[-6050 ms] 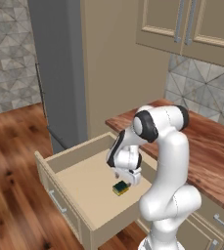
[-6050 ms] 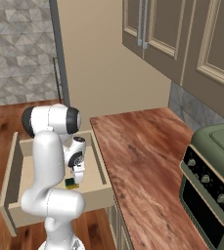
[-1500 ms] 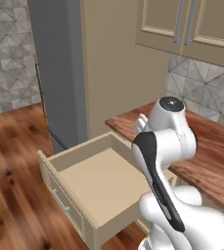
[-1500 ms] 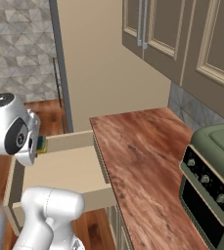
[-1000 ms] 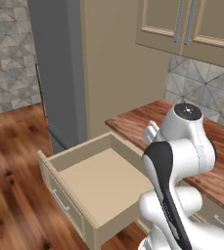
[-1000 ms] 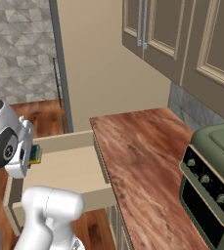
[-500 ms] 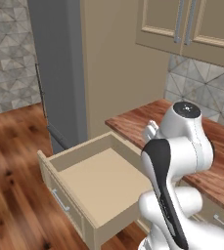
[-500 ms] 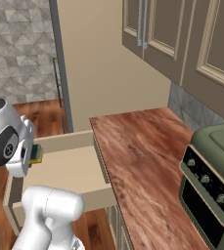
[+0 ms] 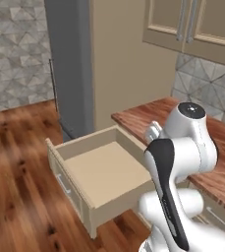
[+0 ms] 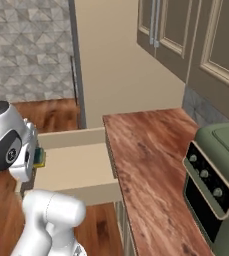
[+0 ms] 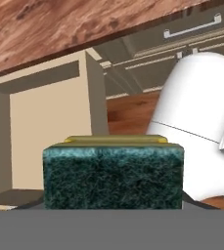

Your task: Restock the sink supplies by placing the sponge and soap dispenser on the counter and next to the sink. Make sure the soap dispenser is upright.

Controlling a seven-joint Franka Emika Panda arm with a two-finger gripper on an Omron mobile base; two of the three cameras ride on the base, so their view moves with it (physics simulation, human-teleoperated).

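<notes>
The sponge (image 11: 113, 178), dark green on top with a yellow base, sits close in front of the hand camera and hides the fingertips. My gripper (image 11: 113, 207) is shut on it. In the right base view the sponge (image 10: 40, 158) shows beside the arm's white joint, held in the air over the left part of the open drawer (image 10: 73, 167). The reddish-brown counter (image 10: 151, 165) runs to the right of the drawer, and shows as the counter (image 9: 224, 147) behind the arm in the left base view. The soap dispenser and the sink are out of view.
The beige drawer (image 9: 101, 172) stands pulled out with a bare floor. A green toaster oven (image 10: 218, 182) sits on the counter at the right. A grey fridge (image 9: 70, 64) stands behind the drawer, and wall cabinets (image 10: 186, 35) hang above the counter.
Six seconds ago the gripper was down in the drawer at the sponge; it now holds the sponge lifted out. The arm has stayed almost still over the last second.
</notes>
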